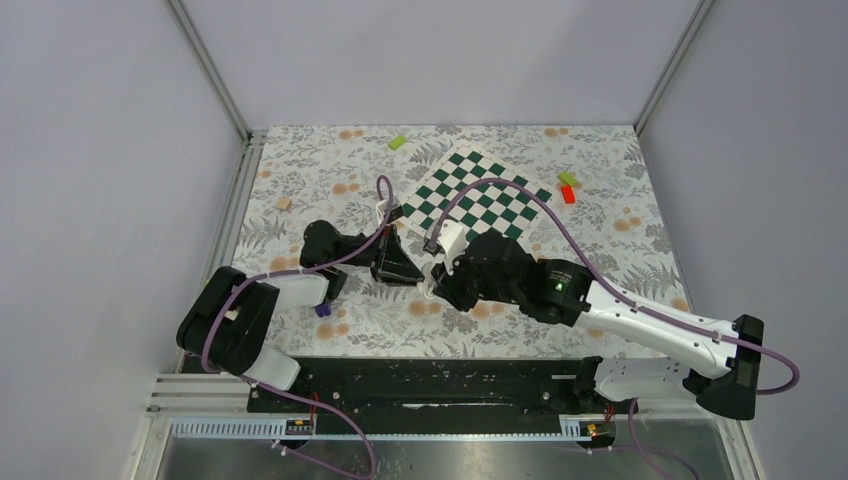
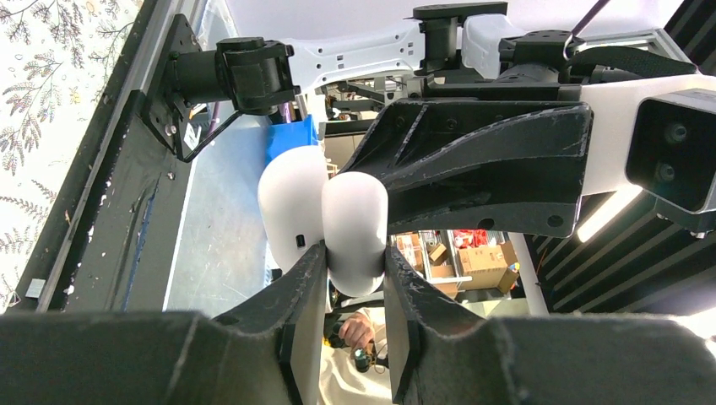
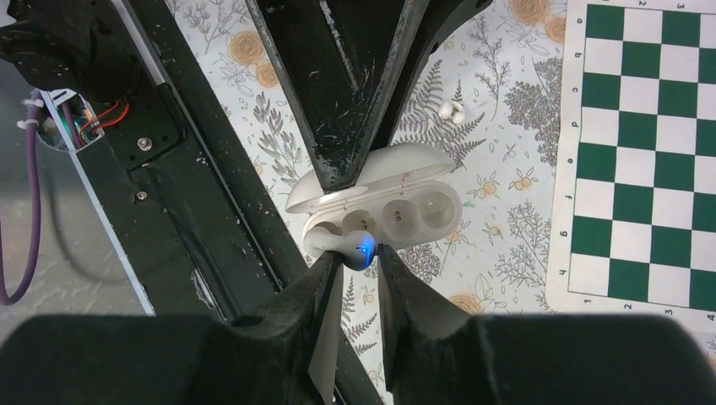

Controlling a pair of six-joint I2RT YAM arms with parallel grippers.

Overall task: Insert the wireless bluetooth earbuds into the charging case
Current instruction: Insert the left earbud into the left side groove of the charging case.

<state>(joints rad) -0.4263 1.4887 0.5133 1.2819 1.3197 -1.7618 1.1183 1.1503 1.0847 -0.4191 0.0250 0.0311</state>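
Glossy white charging case (image 3: 405, 198) gapes open, its inside seemingly empty.

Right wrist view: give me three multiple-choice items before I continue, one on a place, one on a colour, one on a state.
1. Where is the loose earbud?
A. in the right-hand well
B. on the floral cloth beside the chessboard
C. on a green square

2. What colour glows on the lit earbud between the right end effector fingertips?
A. red
B. green
C. blue

3. How is the charging case?
A. open, gripped by the left end effector
B. shut, lying on the cloth
C. open, lying free

Answers:
1. B, it lies on the flower pattern just off the board's edge.
2. C, a blue light shows at its tip.
3. A, the lid is up, both wells show, and black fingers clamp the case.
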